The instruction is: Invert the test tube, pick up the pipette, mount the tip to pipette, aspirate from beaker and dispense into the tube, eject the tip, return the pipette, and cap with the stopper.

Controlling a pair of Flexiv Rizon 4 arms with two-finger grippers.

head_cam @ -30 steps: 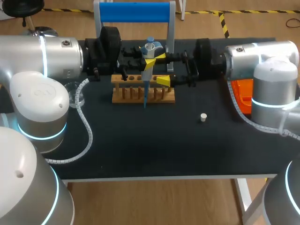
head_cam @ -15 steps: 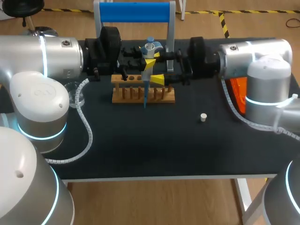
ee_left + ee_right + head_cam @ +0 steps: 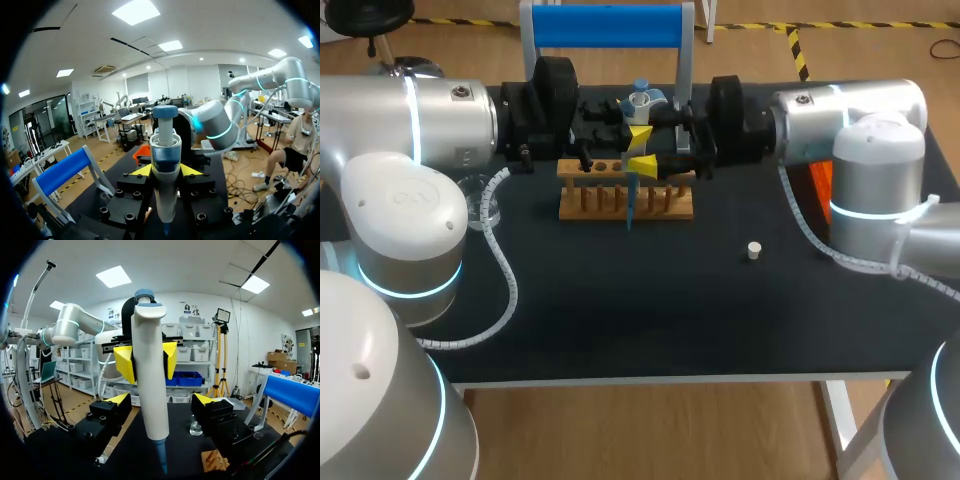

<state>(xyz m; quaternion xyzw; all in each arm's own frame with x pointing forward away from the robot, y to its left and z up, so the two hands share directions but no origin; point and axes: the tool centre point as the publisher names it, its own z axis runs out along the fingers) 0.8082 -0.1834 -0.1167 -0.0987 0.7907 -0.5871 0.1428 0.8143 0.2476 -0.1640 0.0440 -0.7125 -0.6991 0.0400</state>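
Observation:
My left gripper (image 3: 636,127) is shut on the white and blue pipette (image 3: 639,100), holding it upright over the wooden tube rack (image 3: 672,204). The pipette's blue tip (image 3: 630,205) points down in front of the rack. In the left wrist view the pipette (image 3: 164,170) stands between my yellow fingertips (image 3: 142,170). My right gripper (image 3: 161,401) is open, one finger on either side of the pipette's (image 3: 150,375) lower body without touching it. The left arm's yellow fingertips (image 3: 124,362) clamp it higher up. The white stopper (image 3: 754,250) lies on the mat to the right. I cannot make out the test tube.
A clear beaker (image 3: 483,201) stands at the left, partly behind my left arm. A blue-topped stand (image 3: 609,26) rises behind the rack. An orange holder (image 3: 817,183) shows past my right arm. The black mat in front of the rack is bare apart from the stopper.
My right arm has slid left until its fingers flank the pipette, and they have narrowed a little. The left arm and the pipette have stayed put.

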